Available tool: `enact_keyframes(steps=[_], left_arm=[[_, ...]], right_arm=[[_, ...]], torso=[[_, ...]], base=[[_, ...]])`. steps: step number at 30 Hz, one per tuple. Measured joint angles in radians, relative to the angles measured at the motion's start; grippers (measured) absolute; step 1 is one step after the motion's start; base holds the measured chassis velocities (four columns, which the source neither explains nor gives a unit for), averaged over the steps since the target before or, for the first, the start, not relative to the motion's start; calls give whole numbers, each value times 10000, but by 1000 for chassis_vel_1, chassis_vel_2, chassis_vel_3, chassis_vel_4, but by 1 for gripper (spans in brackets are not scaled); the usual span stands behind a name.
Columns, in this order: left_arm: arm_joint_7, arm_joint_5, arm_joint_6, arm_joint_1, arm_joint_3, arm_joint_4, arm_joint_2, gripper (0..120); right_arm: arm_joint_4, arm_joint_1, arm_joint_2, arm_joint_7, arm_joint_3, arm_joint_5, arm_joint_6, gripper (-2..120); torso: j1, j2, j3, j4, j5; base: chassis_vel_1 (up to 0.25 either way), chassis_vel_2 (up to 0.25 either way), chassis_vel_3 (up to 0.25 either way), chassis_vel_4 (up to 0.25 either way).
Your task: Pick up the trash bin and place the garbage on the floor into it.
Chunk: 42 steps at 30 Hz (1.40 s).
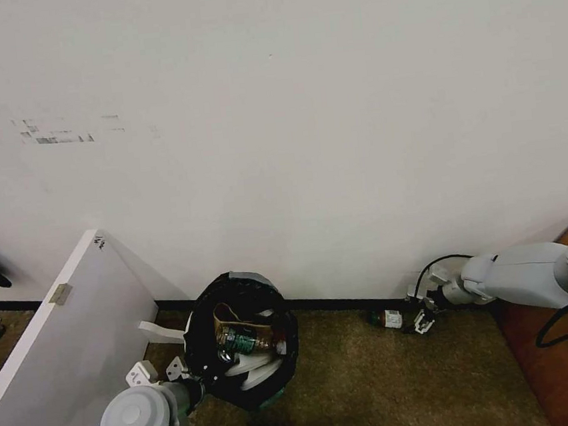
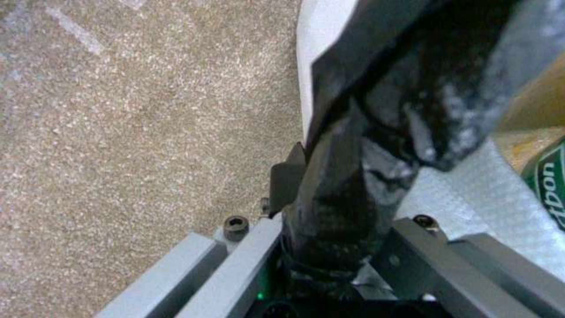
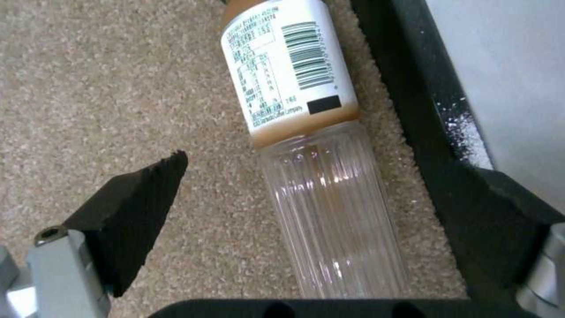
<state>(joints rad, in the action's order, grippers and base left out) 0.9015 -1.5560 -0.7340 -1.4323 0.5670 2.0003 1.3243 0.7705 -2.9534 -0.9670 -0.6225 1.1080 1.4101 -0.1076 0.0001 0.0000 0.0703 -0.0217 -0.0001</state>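
We hold the trash bin (image 1: pixel 243 341) by its black-lined rim, our left tool (image 2: pixel 329 247) clamped on it, above the floor (image 1: pixel 381 384). Our right tool (image 3: pixel 318 194) sits spread apart around a bottle (image 3: pixel 312 145) lying on the carpet beside the wall (image 1: pixel 323 135).

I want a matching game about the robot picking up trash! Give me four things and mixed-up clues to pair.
Things:
1. trash bin
2. clear bottle
3. left tool
4. right tool

Clues:
A. open, with a finger on each side of a bottle
B. lying on its side on the carpet by the wall's dark baseboard
C. lined with a black bag, with a bottle and white slippers inside
D. shut on a bag-covered rim

Pairs: 1-C, 2-B, 3-D, 4-A
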Motion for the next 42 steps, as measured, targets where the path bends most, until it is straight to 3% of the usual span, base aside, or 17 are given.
enact_keyframes(steps=[42], left_arm=[[-450,255,-10,21,-96,-268,-59,0]], right_arm=[[-333,-6,-473,-24,-527,135,458,100]], torso=[[-1,1,2,4,1]], base=[[0,0,0,0]])
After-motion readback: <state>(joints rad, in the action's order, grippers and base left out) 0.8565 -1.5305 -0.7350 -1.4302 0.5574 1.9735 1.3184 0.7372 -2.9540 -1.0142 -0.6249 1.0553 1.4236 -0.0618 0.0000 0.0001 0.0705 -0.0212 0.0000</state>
